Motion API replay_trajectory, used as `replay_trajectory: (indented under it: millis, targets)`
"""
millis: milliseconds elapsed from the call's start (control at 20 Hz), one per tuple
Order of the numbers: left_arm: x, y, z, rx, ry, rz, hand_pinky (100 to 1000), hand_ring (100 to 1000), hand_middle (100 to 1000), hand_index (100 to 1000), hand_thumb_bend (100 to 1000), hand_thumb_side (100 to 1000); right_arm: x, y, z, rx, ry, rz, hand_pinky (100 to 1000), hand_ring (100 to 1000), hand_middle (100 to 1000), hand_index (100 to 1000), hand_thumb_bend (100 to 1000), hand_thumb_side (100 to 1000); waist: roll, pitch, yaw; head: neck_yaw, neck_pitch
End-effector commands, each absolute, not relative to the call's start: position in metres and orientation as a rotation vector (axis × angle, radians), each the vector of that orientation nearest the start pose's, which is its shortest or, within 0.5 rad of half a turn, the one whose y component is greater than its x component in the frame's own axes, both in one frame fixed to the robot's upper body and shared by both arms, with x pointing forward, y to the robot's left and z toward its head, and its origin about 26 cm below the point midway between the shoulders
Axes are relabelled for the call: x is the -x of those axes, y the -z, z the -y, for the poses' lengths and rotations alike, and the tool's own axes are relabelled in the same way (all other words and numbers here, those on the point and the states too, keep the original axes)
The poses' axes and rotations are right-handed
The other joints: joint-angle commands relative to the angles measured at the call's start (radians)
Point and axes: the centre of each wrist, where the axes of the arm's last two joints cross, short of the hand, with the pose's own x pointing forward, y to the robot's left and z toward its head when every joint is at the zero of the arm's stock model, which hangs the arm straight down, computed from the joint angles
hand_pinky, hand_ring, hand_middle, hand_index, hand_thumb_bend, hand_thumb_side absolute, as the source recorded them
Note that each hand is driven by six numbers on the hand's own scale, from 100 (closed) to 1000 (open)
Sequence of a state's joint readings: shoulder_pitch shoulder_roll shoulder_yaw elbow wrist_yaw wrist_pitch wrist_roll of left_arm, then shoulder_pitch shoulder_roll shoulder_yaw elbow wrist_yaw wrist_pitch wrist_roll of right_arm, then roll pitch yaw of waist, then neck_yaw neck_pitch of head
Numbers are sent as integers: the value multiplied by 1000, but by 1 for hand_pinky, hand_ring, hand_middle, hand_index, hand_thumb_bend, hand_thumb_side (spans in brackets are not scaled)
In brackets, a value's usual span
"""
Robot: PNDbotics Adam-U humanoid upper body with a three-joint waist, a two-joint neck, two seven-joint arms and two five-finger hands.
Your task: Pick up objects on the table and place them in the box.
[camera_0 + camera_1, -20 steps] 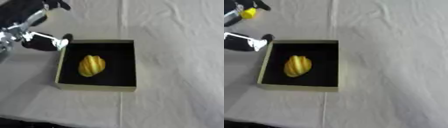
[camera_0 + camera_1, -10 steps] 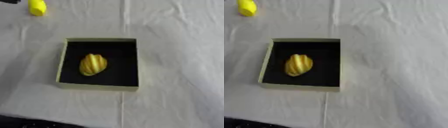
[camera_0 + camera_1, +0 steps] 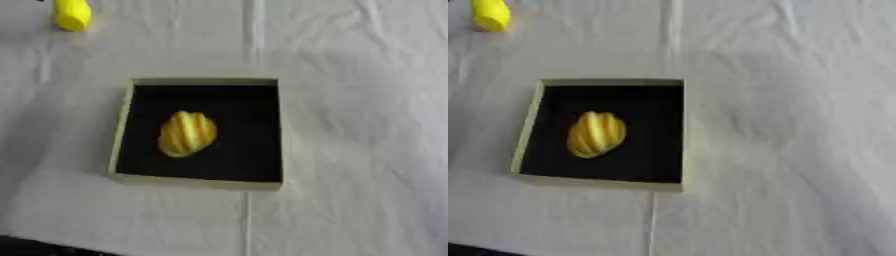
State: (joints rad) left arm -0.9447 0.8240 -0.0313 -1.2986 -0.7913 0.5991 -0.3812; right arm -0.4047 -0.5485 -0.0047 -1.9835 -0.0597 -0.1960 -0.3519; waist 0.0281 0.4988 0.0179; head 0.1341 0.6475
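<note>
Inside the box (image 3: 122,131), a ribbed yellow croissant (image 3: 186,133), long axis left-to-right, slightly tilted; neither hand visible.

A pale grey-white cloth (image 3: 350,100) covers the whole desk, creased and rumpled, with a straight fold line running up the middle and softer wrinkles fanning out to the right. The light is even and soft. A dark strip (image 3: 35,247) shows at the lower left corner.
</note>
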Motion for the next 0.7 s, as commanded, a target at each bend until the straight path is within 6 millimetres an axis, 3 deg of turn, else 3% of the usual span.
replay_trajectory:
  millis: [50,400,700]
  targets:
    - [-402,-371,-391,-1372,518,1177,873,867,820,899,548,267,-302,-258,283,-489,224,-3565,842,792,716,841,100,757,3,-15,-2,5,-26]
    - [-420,-346,-419,-1319,528,1147,863,860,814,899,550,275,-303,-260,280,-469,216,-3560,842,793,715,841,100,764,3,9,-5,0,-47]
    - [-431,-337,-419,-1291,517,1238,851,838,793,904,495,255,-304,-262,277,-432,211,-3559,843,792,713,840,100,765,2,23,-17,5,-61]
